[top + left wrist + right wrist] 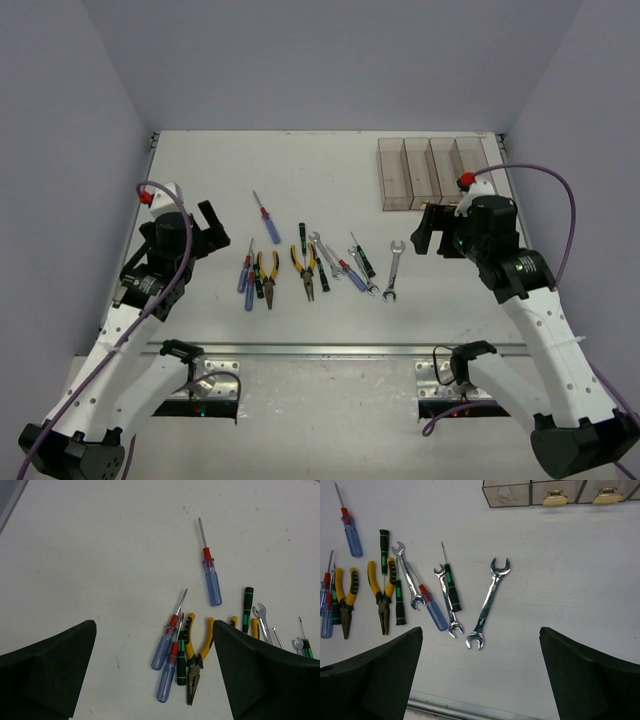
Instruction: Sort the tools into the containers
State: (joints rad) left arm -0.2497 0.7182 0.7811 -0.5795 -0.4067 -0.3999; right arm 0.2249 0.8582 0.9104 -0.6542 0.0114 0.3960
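The tools lie in a loose row mid-table. A lone blue/red screwdriver (pixel 265 217) (pixel 211 577) lies farthest back. Two more blue/red screwdrivers (pixel 246 275) (pixel 165 647) lie beside yellow-handled pliers (pixel 268 275) (pixel 195 655). The second pliers (pixel 306 268) (pixel 382 592), green/black screwdrivers (pixel 360 258) and silver wrenches follow to the right. The largest wrench (pixel 393 272) (pixel 490 602) is rightmost. The four brownish bins (pixel 432 170) (pixel 506 492) stand at the back right. My left gripper (pixel 210 228) (pixel 154 645) hovers open left of the tools. My right gripper (pixel 430 232) (pixel 480 635) hovers open right of them, in front of the bins.
A metal rail (pixel 340 350) runs along the table's front edge. Grey walls close in the left, back and right sides. Two beige knobs (pixel 555 499) show at the bins' near ends.
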